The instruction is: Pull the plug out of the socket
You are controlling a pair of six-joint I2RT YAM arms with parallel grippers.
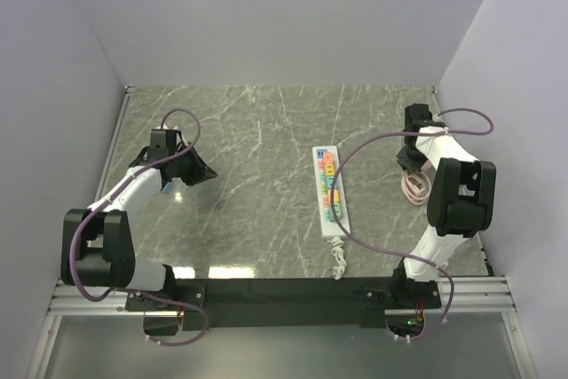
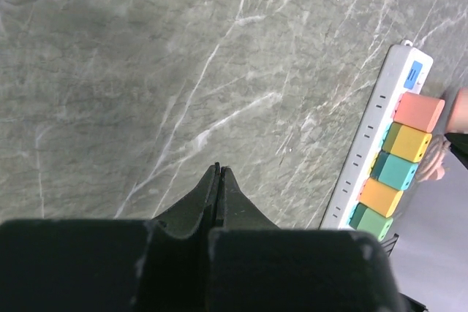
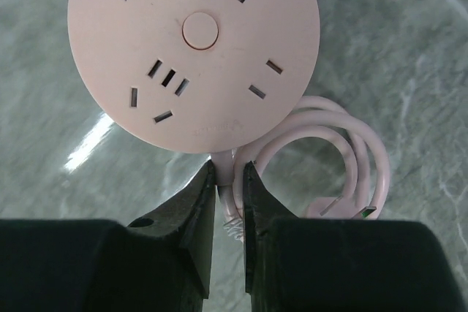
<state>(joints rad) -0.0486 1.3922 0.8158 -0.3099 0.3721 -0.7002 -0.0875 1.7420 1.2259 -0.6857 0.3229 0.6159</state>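
Note:
The socket, a long white power strip (image 1: pixel 330 191) with a row of pastel outlets, lies mid-table with five coloured plugs plugged into it. It also shows at the right of the left wrist view (image 2: pixel 363 153). My left gripper (image 1: pixel 206 174) is shut and empty above bare table, well left of the strip (image 2: pixel 219 169). My right gripper (image 1: pixel 410 162) is at the far right, jaws closed on the pink cord (image 3: pixel 235 180) where it leaves a round pink multi-socket (image 3: pixel 194 49). That cord's plug (image 3: pixel 344 206) lies loose beside the coil, prongs bare.
The strip's short white cord (image 1: pixel 337 259) is bunched at its near end. The pink coil (image 1: pixel 414 188) lies near the right wall. White walls close in the grey marble table (image 1: pixel 257 130) on three sides.

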